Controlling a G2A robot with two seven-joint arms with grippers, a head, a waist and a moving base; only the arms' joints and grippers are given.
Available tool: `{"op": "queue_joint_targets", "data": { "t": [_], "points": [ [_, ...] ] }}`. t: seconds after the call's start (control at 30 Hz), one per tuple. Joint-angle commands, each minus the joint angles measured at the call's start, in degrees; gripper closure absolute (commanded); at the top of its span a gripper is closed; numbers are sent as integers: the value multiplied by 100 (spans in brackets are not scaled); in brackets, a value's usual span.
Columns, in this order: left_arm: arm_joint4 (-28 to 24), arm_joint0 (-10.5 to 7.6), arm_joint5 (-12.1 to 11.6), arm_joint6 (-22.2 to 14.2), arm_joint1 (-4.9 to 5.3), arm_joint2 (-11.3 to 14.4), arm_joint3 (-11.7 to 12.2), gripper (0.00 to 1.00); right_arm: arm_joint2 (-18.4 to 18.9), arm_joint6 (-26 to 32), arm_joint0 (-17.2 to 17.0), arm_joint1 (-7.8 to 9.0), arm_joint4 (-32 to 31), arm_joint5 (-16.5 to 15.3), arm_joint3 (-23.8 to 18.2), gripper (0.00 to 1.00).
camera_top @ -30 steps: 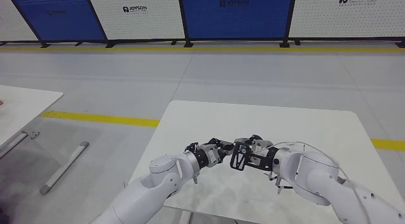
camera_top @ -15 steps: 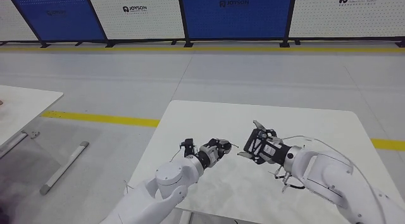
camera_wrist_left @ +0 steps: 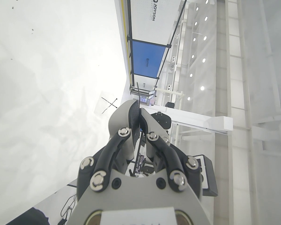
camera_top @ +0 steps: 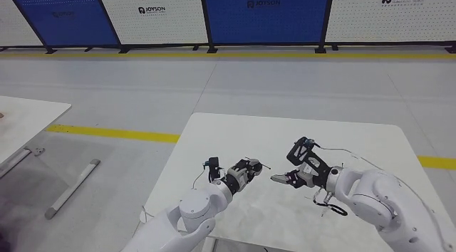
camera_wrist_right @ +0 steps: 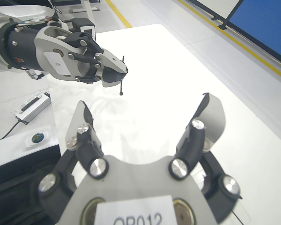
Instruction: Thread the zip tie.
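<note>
A thin black zip tie point(camera_wrist_right: 121, 81) is pinched across the tips of my left gripper point(camera_wrist_right: 123, 71), which is shut on it. The tie's small head point(camera_wrist_right: 121, 93) hangs below the fingers and its short tail pokes out above. In the left wrist view the tie point(camera_wrist_left: 138, 91) sticks out past the closed pads point(camera_wrist_left: 136, 115). My right gripper point(camera_wrist_right: 146, 101) is open and holds nothing, a short way off and facing the tie. From above, the left gripper point(camera_top: 254, 166) and right gripper point(camera_top: 291, 161) hover over the white table point(camera_top: 356, 134) with a gap between them.
Two thin dark strips point(camera_wrist_left: 109, 105) lie crossed on the table beyond the left gripper. The table's near-left edge point(camera_top: 167, 181) drops to the floor. A grey box with a cable point(camera_wrist_right: 30, 106) sits low beside the table. Another white table point(camera_top: 28, 117) stands far left.
The grippers were tip to tip a second ago. The right gripper has drawn back to the right and now stands open; the left has hardly moved, still holding the zip tie.
</note>
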Motion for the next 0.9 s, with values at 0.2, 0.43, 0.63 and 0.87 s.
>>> {"op": "queue_joint_targets", "data": {
  "t": [0.2,0.43,0.63,0.87],
  "points": [
    [929,145,-401,354,-35,131,-82,100,286,695,86,-32,2430,-150,451,0],
    [1565,289,-536,528,-78,206,-193,100,421,2298,316,-147,5381,-150,1472,0],
    [1711,328,-512,554,-125,190,-255,100,312,3224,511,-413,6514,-150,2327,0],
    [1720,330,-523,594,-132,180,-256,100,293,3293,533,-447,6597,-150,2432,0]
  ]
}}
